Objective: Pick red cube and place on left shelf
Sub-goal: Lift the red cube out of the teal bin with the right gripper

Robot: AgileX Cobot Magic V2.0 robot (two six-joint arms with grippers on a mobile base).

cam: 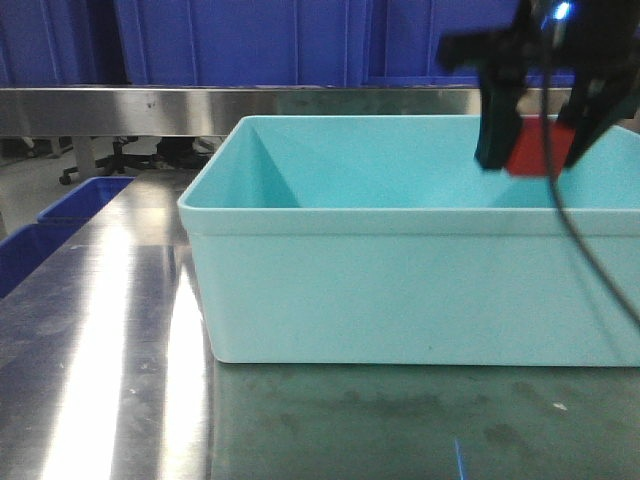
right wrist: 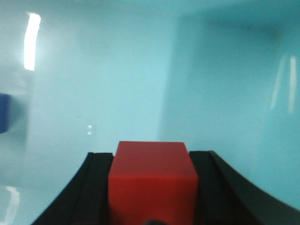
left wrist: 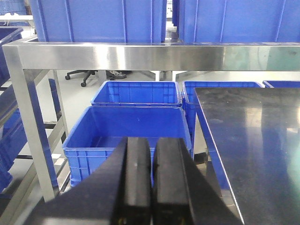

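Right tool (cam: 527,150): clamped on the red cube (right wrist: 152,185), with a black finger (right wrist: 97,187) pressed to each side of it.
Red cube: sitting right between the right tool's fingers, held over the open tub, toward the tub's right end in the front view.
Tub (cam: 400,290): pale teal, below and ahead of the right tool. Its inner walls fill the wrist view beyond the cube.
Cable (cam: 590,260): dark, dropping from the right tool across the tub's front wall.
Left tool (left wrist: 153,145): closed up, its two black fingers pressed flat against each other.
Left shelf (left wrist: 164,56): its brushed steel front rail runs ahead of and above the left tool, and well behind the right tool.
Shelf crates (left wrist: 93,18): deep blue, standing on the shelf above the rail.
Lower crates (left wrist: 126,131): two open blue ones, ahead of and below the left tool, one behind the other.
Worktop (left wrist: 253,140): shiny steel, carrying the tub. Its near edge lies just right of the left tool.
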